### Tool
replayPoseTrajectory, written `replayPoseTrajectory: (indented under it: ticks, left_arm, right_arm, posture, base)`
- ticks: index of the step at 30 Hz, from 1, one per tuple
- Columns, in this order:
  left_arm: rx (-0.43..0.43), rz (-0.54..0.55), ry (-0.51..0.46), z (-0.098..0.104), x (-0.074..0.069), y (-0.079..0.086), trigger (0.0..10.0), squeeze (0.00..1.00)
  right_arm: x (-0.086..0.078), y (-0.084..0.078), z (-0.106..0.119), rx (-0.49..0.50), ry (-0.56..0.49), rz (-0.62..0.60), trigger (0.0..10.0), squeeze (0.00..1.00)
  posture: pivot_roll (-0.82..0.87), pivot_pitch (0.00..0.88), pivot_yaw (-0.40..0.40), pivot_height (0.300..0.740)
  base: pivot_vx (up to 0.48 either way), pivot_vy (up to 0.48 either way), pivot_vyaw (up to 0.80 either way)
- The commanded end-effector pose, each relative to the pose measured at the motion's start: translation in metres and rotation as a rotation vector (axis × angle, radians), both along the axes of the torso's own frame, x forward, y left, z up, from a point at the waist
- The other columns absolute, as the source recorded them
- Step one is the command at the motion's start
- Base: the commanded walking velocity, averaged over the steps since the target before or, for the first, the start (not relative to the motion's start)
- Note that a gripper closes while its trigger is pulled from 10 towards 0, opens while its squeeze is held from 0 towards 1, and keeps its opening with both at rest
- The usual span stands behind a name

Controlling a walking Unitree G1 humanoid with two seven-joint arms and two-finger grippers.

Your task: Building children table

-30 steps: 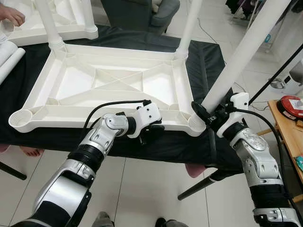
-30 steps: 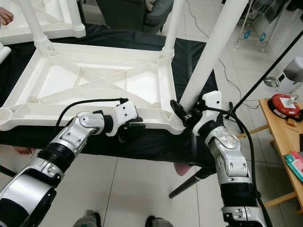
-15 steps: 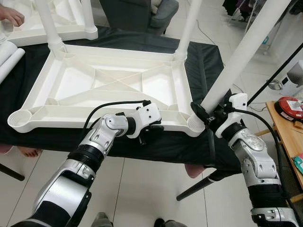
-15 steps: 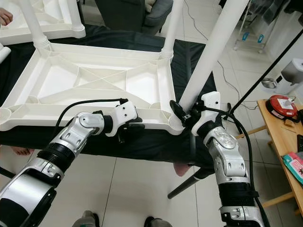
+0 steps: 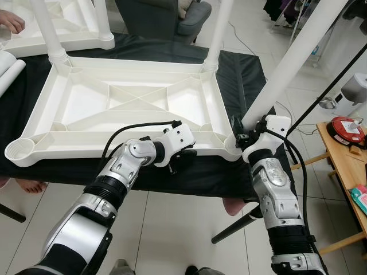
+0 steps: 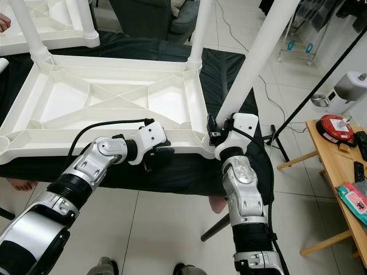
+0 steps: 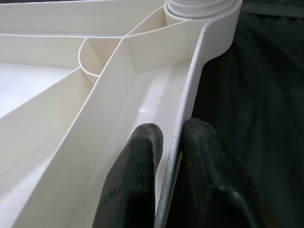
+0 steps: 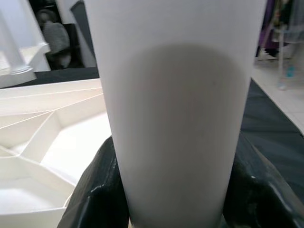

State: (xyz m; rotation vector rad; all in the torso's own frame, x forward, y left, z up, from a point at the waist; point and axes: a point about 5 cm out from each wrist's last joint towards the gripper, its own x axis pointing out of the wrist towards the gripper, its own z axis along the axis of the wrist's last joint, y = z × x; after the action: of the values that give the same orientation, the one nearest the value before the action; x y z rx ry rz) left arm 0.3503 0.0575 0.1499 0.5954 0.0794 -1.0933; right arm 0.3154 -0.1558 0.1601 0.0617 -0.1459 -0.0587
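A white children's tabletop (image 5: 86, 109) lies upside down on a black cloth. Two white legs stand in its far corners (image 5: 49, 31) (image 5: 217, 34). My left gripper (image 5: 182, 157) is shut on the near rim of the tabletop (image 7: 187, 95), one finger inside (image 7: 142, 156) and one outside. My right gripper (image 5: 243, 137) is shut on a third white leg (image 5: 292, 63) near its lower end. That leg leans up and to the right from the near right corner socket (image 5: 232, 144). In the right wrist view the leg (image 8: 175, 109) sits between both fingers. The near left socket (image 5: 20, 152) holds nothing.
A second white tabletop (image 5: 74, 37) lies at the far left, with a person's hand (image 5: 11, 22) by it. A loose white leg (image 5: 8, 66) lies at the left edge. A wooden side table (image 5: 344, 160) stands right. A black stand leg (image 5: 235, 220) crosses the floor.
My right arm has swung in to the left, closer to the near right corner, still holding the leg. The left gripper stays on the rim. The view has shifted slightly.
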Motion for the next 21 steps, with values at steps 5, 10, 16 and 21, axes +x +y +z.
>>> replayPoseTrajectory:
  ticks: [5, 10, 16, 21]
  left_arm:
    - [-0.007, 0.022, -0.038, 0.007, 0.004, 0.002, 10.0, 0.0]
    - [-0.007, 0.024, -0.038, 0.007, 0.004, 0.003, 10.0, 0.0]
    - [-0.004, 0.029, -0.038, 0.007, 0.004, 0.004, 10.0, 0.0]
    - [-0.003, 0.03, -0.037, 0.007, 0.004, 0.004, 10.0, 0.0]
  right_arm:
    - [-0.043, -0.034, -0.11, 0.003, 0.531, -0.447, 10.0, 0.0]
    - [-0.043, -0.029, -0.11, 0.02, 0.508, -0.457, 10.0, 0.0]
    - [-0.033, -0.024, -0.098, 0.026, 0.432, -0.357, 10.0, 1.0]
    - [-0.027, -0.017, -0.089, 0.059, 0.382, -0.275, 10.0, 0.46]
  posture:
    - [0.15, 0.157, -0.013, 0.74]
    - [0.15, 0.156, -0.013, 0.74]
    - [0.15, 0.155, -0.012, 0.74]
    - [0.15, 0.157, -0.013, 0.74]
  base:
    - [0.0, 0.0, 0.0]
    - [0.0, 0.0, 0.0]
    - [0.0, 0.0, 0.0]
    - [0.0, 0.0, 0.0]
